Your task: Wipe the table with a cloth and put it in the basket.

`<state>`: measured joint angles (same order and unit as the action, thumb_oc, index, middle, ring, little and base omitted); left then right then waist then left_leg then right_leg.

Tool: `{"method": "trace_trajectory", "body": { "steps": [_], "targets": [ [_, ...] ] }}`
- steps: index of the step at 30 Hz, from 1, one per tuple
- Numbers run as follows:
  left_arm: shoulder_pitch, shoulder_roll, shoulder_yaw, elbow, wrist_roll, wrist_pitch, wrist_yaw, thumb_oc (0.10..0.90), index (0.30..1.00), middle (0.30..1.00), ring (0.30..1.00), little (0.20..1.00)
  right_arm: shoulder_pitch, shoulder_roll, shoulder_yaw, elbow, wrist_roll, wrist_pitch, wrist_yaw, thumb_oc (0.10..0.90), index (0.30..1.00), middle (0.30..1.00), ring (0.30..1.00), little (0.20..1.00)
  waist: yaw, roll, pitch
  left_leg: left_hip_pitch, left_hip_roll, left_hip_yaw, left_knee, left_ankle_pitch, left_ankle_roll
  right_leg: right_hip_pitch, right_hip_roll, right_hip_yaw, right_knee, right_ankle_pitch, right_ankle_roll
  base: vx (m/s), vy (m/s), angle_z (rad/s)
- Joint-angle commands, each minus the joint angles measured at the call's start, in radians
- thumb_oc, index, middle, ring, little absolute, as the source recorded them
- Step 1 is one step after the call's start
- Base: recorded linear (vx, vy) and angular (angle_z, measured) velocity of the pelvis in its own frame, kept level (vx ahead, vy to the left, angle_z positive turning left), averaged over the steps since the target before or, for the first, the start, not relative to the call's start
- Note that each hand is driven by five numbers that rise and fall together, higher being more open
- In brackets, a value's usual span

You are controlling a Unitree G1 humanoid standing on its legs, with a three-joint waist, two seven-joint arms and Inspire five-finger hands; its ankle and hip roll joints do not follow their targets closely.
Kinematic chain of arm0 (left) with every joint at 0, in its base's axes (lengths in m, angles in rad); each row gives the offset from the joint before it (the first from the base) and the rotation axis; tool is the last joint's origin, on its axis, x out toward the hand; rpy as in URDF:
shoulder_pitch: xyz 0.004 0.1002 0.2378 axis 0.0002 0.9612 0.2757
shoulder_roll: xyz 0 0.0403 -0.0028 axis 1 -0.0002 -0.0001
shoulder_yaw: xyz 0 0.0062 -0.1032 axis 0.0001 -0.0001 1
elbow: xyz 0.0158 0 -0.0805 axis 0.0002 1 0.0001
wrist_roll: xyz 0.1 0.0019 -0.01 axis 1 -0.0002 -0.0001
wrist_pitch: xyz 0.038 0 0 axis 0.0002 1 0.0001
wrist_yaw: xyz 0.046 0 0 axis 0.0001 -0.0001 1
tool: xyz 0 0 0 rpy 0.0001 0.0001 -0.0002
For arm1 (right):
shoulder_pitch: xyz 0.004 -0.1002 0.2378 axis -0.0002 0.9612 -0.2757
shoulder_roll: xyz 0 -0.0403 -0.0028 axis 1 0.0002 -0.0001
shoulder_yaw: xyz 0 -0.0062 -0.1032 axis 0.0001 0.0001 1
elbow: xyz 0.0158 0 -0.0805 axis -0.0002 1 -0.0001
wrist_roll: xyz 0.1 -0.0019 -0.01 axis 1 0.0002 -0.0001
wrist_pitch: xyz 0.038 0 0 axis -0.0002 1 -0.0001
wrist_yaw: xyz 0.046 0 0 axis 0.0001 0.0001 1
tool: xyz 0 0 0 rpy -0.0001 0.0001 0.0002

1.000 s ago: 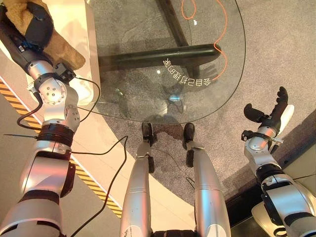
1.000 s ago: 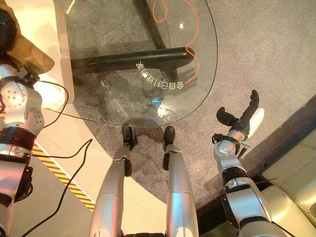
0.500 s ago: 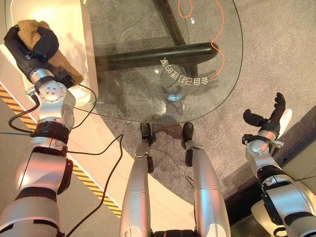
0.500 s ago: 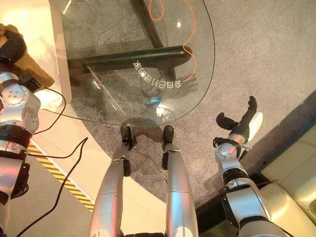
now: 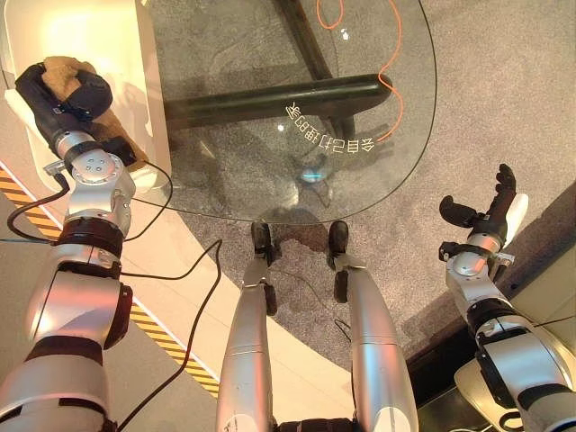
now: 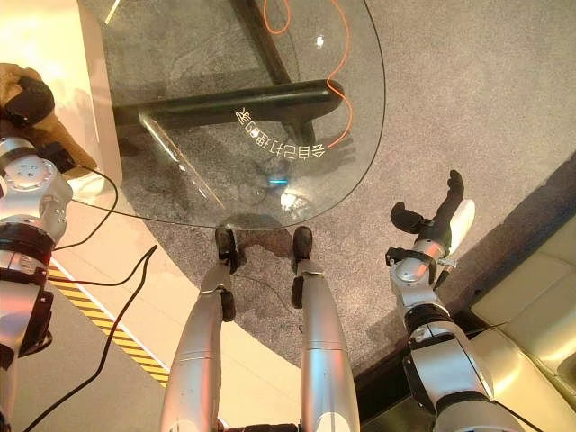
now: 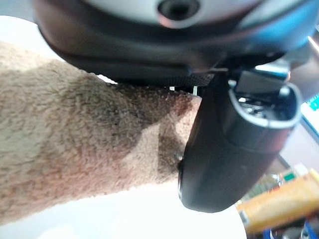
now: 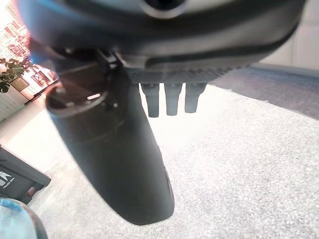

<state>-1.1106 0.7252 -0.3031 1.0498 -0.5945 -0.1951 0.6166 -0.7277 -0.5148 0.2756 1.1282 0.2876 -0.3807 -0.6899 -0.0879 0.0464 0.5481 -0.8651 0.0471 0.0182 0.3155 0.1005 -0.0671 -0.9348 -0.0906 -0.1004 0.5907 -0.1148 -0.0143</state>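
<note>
Before the robot, the round glass desk (image 5: 297, 108) lies bare of the cloth, with an orange cord (image 5: 389, 63) showing at its far side. To its left stands a white basket (image 5: 27, 31), and the left hand (image 5: 67, 90) has drawn back toward the robot over it, its fingers curled round the brown cloth (image 7: 75, 144). Wiping looks done; the release into the basket remains. The right hand (image 5: 490, 211) hangs idle over the carpet, fingers straight and relaxed.

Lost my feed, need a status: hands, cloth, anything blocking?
Left hand shut on the brown cloth, over the white basket beside the glass table. Right hand open, idle over carpet. Nothing in the way.
</note>
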Motion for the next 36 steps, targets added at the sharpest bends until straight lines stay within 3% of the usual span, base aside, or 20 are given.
{"method": "trace_trajectory", "body": {
  "steps": [1, 24, 25, 26, 36],
  "targets": [
    [-0.123, 0.143, 0.035, 0.011, 0.076, -0.055, 0.048, 0.100, 0.300, 0.300, 0.300, 0.200, -0.001, -0.070, -0.018, -0.008, 0.039, -0.054, -0.028, 0.800, 0.900, 0.900, 0.900, 0.900, 0.008, 0.005, -0.028, 0.007, -0.022, 0.057, 0.110, -0.138, 0.026, 0.039, 0.048, -0.004, -0.077, 0.009, 0.033, 0.00, 0.000, 0.00],
    [-0.177, 0.136, -0.007, 0.042, 0.088, 0.008, 0.060, 0.100, 0.300, 0.300, 0.300, 0.200, -0.019, -0.067, -0.007, -0.031, 0.034, -0.059, -0.045, 0.800, 0.900, 0.900, 0.900, 0.900, 0.004, -0.010, -0.028, -0.030, -0.021, 0.056, 0.105, -0.133, 0.025, 0.009, 0.044, -0.006, -0.096, 0.028, 0.040, 0.00, 0.001, 0.00],
    [-0.178, 0.137, -0.008, 0.046, 0.087, 0.015, 0.063, 0.235, 0.415, 0.415, 0.415, 0.335, -0.020, -0.068, -0.007, -0.034, 0.033, -0.057, -0.046, 0.800, 0.900, 0.900, 0.900, 0.900, 0.004, -0.011, -0.028, -0.031, -0.021, 0.056, 0.105, -0.133, 0.024, 0.008, 0.043, -0.007, -0.097, 0.029, 0.040, 0.00, 0.000, 0.00],
    [-0.177, 0.136, -0.008, 0.047, 0.076, 0.015, 0.070, 0.800, 0.900, 0.900, 0.900, 0.900, -0.020, -0.067, -0.004, -0.036, 0.034, -0.057, -0.049, 0.800, 0.900, 0.900, 0.900, 0.900, 0.004, -0.011, -0.028, -0.034, -0.021, 0.055, 0.106, -0.132, 0.024, 0.005, 0.043, -0.006, -0.096, 0.030, 0.040, 0.00, 0.000, 0.00],
    [-0.186, 0.136, -0.002, 0.080, 0.061, 0.010, 0.065, 0.800, 0.900, 0.900, 0.900, 0.900, -0.026, -0.064, 0.001, -0.026, 0.037, -0.063, -0.047, 0.800, 0.900, 0.900, 0.900, 0.900, 0.004, -0.013, -0.028, -0.029, -0.019, 0.053, 0.102, -0.130, 0.021, 0.010, 0.041, -0.008, -0.099, 0.032, 0.042, 0.00, 0.000, 0.00]
  ]
}}
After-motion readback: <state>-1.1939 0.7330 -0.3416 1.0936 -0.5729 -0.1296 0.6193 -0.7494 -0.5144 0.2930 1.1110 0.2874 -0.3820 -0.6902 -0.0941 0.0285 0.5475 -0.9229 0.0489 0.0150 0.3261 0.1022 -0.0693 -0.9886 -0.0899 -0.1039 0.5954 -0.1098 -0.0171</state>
